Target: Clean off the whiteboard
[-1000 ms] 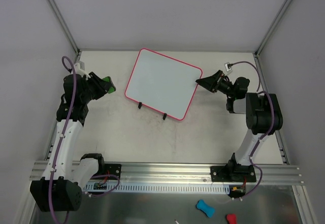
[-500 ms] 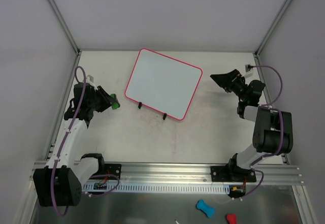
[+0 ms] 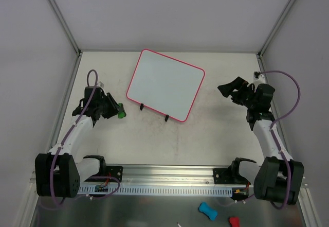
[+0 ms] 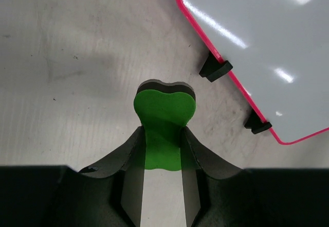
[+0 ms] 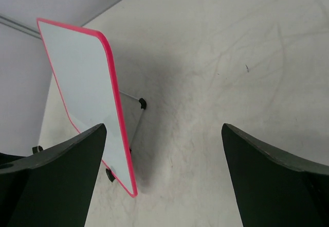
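The left gripper (image 3: 115, 109), clamped on the eraser (image 3: 121, 114), and the right gripper (image 3: 231, 87), jaws apart, have retracted from the clean board (image 3: 164, 83): erasing appears complete.

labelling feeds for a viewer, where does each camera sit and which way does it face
top external: above and behind, looking down at table and whiteboard; left arm, right arm show.
left wrist: looks down past left end effector, shut on green eraser.
right wrist: looks low across the table between open right end effector.
shared: whiteboard, in all three.
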Available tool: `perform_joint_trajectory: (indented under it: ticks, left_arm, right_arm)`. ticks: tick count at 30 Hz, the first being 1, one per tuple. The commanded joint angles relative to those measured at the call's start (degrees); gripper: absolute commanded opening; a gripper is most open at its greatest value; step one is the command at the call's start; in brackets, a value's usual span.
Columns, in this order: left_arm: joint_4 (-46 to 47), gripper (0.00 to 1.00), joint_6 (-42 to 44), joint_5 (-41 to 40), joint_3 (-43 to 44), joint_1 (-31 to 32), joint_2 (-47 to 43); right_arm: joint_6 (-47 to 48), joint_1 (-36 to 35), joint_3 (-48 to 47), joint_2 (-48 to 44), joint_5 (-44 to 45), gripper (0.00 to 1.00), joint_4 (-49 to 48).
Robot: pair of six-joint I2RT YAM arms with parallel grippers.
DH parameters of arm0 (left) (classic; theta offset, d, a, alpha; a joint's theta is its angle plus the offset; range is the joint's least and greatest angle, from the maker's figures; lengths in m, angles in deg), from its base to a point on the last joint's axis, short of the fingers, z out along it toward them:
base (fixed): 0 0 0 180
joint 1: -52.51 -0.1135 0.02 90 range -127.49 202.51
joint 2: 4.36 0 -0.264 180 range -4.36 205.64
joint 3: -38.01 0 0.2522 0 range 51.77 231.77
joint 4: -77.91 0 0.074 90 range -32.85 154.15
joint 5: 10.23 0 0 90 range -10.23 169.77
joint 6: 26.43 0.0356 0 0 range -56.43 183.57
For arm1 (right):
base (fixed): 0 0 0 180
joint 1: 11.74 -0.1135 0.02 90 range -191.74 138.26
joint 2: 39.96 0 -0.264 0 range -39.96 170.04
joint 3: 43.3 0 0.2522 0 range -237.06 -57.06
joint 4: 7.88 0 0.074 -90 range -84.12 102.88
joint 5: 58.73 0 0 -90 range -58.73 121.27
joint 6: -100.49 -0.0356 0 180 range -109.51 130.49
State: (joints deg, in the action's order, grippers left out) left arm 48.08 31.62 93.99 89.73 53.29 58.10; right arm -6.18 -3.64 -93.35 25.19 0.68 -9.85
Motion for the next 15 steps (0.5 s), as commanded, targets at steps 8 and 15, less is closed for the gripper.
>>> perform_joint_trajectory:
  ticks: [8, 15]
  left_arm:
    - [0.3, 0.08, 2.4, -7.6, 0.2, 3.6, 6.9]
    - [0.4, 0.1, 2.7, -9.2, 1.0, 3.6, 13.2]
  right_arm:
    - [9.8, -3.3, 2.4, -14.2, 7.7, 0.99, 18.5]
    - [10.4, -4.1, 7.8, -18.6, 6.9, 0.99, 17.2]
